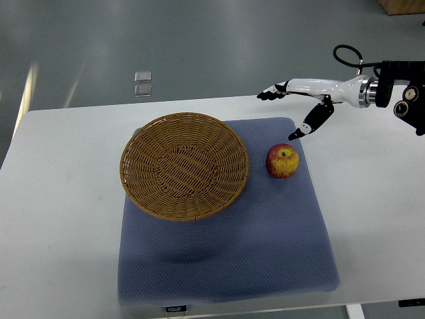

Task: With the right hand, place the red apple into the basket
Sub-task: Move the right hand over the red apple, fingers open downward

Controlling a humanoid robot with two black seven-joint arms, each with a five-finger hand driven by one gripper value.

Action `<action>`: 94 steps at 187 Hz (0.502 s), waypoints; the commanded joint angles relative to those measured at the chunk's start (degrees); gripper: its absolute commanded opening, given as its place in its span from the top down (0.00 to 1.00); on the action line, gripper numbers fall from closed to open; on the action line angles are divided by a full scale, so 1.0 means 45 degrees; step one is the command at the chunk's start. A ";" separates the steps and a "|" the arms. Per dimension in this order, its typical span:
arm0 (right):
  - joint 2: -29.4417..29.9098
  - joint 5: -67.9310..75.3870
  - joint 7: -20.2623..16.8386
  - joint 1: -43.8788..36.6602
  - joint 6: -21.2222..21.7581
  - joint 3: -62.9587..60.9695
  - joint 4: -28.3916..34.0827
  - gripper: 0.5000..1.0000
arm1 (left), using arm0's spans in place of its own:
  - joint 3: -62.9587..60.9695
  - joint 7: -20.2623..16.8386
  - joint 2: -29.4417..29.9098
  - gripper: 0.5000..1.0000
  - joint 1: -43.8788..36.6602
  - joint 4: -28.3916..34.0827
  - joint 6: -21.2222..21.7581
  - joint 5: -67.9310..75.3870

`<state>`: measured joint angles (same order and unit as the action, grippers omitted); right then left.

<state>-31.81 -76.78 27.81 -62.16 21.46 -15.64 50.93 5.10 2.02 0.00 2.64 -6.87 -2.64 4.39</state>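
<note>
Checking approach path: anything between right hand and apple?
Nothing. In the top view the right hand is open, up-right of the red apple; only bare blue mat and white table lie between.

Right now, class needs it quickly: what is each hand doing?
Right hand: open, fingers spread, holding nothing, above and beyond the red apple.
Left hand: not in view.

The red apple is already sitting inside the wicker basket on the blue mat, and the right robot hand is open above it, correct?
Not quite. The top view shows the red apple on the blue mat, right of the wicker basket, not inside. The right robot hand is open above it.
</note>
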 commanded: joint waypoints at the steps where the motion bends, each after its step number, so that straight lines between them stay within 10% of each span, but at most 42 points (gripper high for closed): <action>1: -0.0001 -0.0536 0.0031 -0.0053 -0.0061 0.0331 0.0088 0.15 | 0.0000 0.0000 0.0000 0.00 0.0000 0.0003 0.0000 0.0002; 94: 0.0057 -0.1844 0.0011 0.0103 -0.2171 0.2811 0.0068 0.15 | 0.0000 0.0000 0.0000 0.00 0.0000 0.0003 0.0000 0.0002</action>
<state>-31.54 -84.84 27.89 -61.64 13.00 -4.61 51.26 5.10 2.02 0.00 2.64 -6.88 -2.64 4.39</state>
